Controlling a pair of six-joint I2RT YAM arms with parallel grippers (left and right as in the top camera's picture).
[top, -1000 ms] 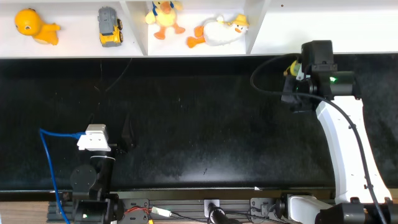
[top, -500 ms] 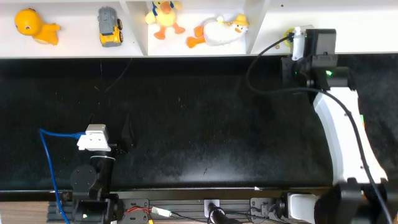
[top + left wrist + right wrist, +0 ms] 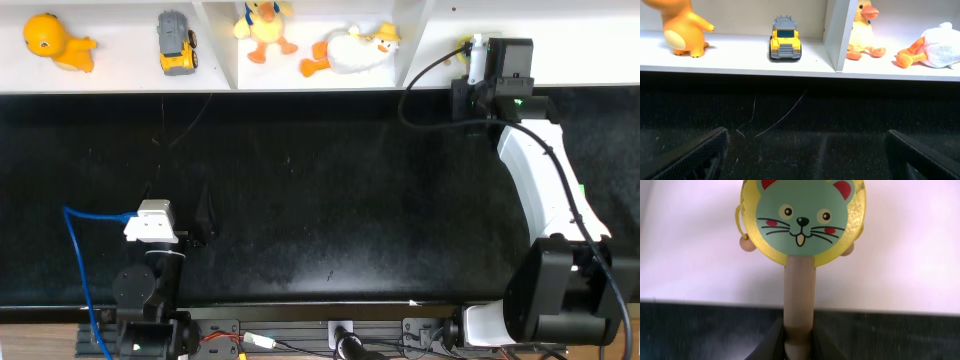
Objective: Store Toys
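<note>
A hand drum toy with a green cat face, yellow rim and wooden handle stands upright in my right gripper, which is shut on the handle. The toy's head hangs over the white shelf. In the top view the right gripper is at the right-hand shelf compartment, and a yellow bit of the toy peeks out beside it. My left gripper rests open and holds nothing, well above the black mat at the front left.
The shelf along the far edge holds an orange dinosaur figure, a yellow truck, a yellow plush duck and a white plush duck. White dividers split it into compartments. The black mat covers the table.
My right arm has carried the hand drum toy away from the mat, up to the shelf's right compartment. The left arm has stayed still.
</note>
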